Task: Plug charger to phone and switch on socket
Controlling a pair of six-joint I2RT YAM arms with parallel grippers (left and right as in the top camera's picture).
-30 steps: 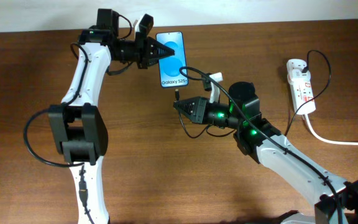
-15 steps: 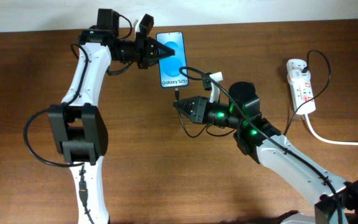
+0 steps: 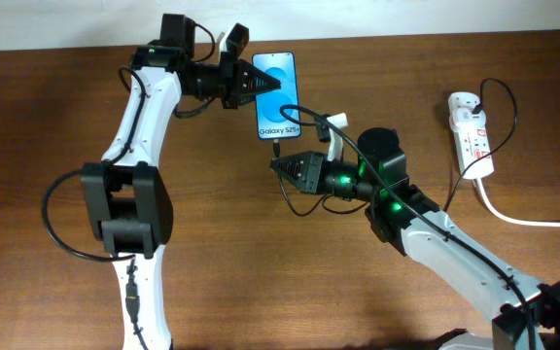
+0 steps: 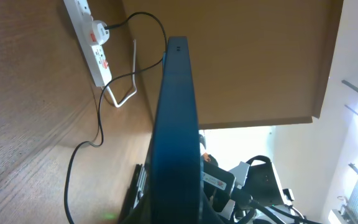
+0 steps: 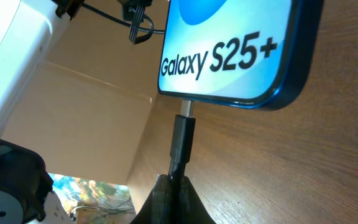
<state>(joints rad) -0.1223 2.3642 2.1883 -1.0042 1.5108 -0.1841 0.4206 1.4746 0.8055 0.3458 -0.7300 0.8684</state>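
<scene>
The phone (image 3: pixel 276 95), blue screen reading "Galaxy S25+", is held up above the table's back middle. My left gripper (image 3: pixel 263 86) is shut on its left edge; in the left wrist view the phone's dark edge (image 4: pixel 174 130) fills the middle. My right gripper (image 3: pixel 278 165) is shut on the charger's plug (image 5: pixel 181 140), whose metal tip touches the phone's bottom edge (image 5: pixel 229 59) at its port. The thin black charger cable (image 3: pixel 358 151) runs back under the right arm. The white socket strip (image 3: pixel 471 131) lies at the far right, also in the left wrist view (image 4: pixel 92 37).
A thick white mains cord (image 3: pixel 523 216) runs from the strip off the right edge. A white plug (image 3: pixel 467 100) sits in the strip. Bare brown tabletop lies in front of both arms.
My left gripper has shifted the phone a little to the right. The right gripper with the plug has stayed put.
</scene>
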